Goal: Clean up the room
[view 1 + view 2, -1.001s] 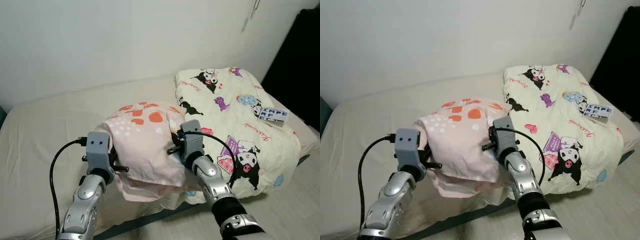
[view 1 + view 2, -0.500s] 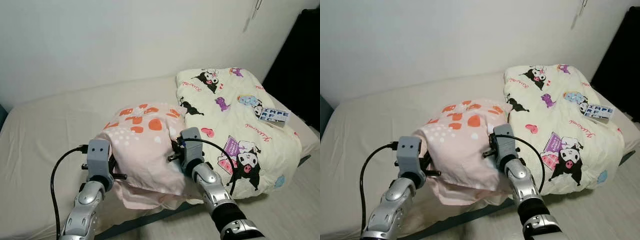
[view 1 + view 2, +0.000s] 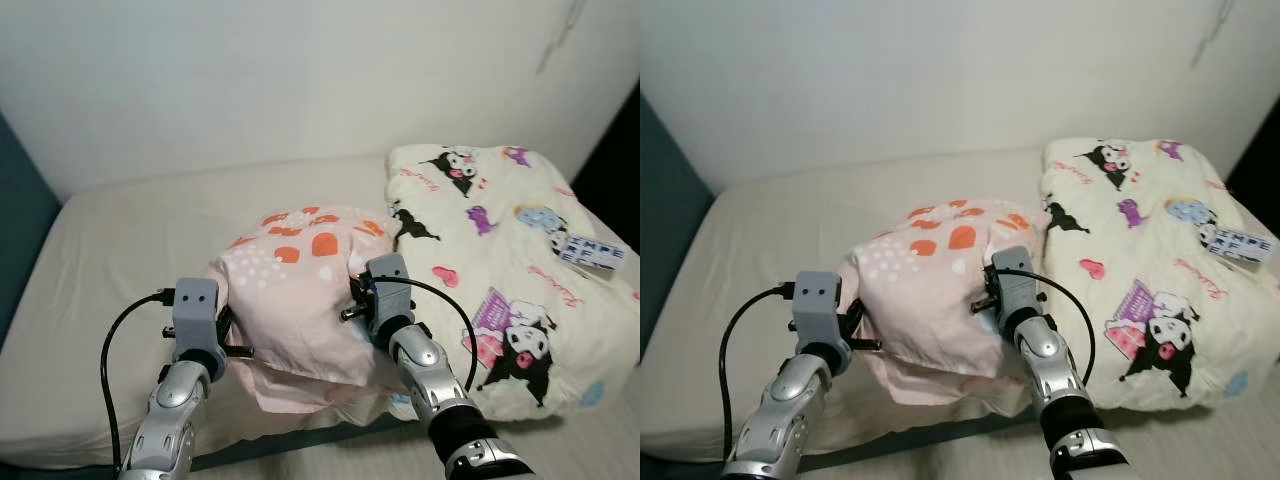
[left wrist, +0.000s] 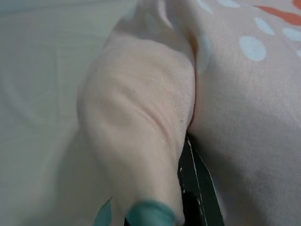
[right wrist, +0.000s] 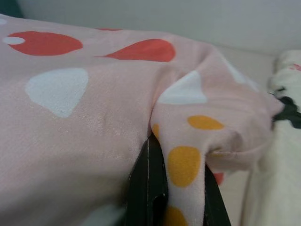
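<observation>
A pink pillow (image 3: 300, 290) with red, white and orange spots is held up between both arms, over the near edge of the cream bed (image 3: 130, 260). My left gripper (image 3: 232, 335) is shut on the pillow's left side; the wrist view has pink cloth (image 4: 141, 141) bunched against its fingers (image 4: 197, 188). On the pillow's right corner my right gripper (image 3: 352, 300) is shut too, with a fold of spotted cloth (image 5: 188, 155) pinched between its black fingers (image 5: 148, 188).
A folded cartoon-print duvet (image 3: 500, 250) lies on the right part of the bed, touching the pillow's far corner. A small printed box (image 3: 590, 252) rests on the duvet. A white wall stands behind. A dark blue surface (image 3: 20, 210) borders the bed's left.
The camera has swung left, so the duvet sits further right and the dark blue surface has come into view. Both grippers keep their hold on the pillow.
</observation>
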Robot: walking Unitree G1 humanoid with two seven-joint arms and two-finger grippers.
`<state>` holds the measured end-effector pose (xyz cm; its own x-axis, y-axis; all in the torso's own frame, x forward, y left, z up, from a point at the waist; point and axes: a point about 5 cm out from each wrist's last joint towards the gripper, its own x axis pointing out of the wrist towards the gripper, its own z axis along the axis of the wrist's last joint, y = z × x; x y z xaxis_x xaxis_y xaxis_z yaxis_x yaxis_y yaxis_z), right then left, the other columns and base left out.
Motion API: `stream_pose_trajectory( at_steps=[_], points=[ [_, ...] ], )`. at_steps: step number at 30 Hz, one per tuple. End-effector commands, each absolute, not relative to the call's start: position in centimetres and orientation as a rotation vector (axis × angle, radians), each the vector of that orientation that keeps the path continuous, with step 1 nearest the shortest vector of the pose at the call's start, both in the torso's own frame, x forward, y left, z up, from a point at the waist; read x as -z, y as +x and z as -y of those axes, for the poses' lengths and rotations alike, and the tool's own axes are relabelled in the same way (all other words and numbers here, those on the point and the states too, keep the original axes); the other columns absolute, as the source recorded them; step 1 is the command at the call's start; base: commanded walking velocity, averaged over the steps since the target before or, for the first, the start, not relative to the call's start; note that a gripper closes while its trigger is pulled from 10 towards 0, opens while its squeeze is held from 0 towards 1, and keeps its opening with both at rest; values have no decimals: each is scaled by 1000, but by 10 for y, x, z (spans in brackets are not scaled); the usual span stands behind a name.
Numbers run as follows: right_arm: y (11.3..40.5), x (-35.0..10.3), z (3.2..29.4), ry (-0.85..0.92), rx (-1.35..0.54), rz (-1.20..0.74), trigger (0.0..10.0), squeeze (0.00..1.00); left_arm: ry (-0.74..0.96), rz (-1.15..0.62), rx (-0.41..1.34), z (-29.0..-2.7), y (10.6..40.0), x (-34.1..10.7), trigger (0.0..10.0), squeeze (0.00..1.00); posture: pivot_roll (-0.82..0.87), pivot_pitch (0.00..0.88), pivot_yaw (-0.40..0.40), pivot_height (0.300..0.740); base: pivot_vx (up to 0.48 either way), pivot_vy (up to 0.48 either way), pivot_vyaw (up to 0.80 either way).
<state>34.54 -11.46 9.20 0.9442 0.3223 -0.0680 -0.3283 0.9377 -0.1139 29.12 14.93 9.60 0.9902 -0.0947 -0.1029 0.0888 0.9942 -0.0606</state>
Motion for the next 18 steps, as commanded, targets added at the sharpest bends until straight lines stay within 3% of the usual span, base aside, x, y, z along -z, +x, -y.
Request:
stream_pose_trajectory(
  at_steps=[1,18],
  points=[
    [346,-96,105,-129,-366,-19,10000,0,-59,-65,115,-144,293,-102,10000,0,55,104,-29,740,0,0,800],
    [346,-96,110,-122,-334,-8,10000,0,-46,-61,146,-143,295,-104,10000,0,58,116,-20,740,0,0,800]
  ],
)
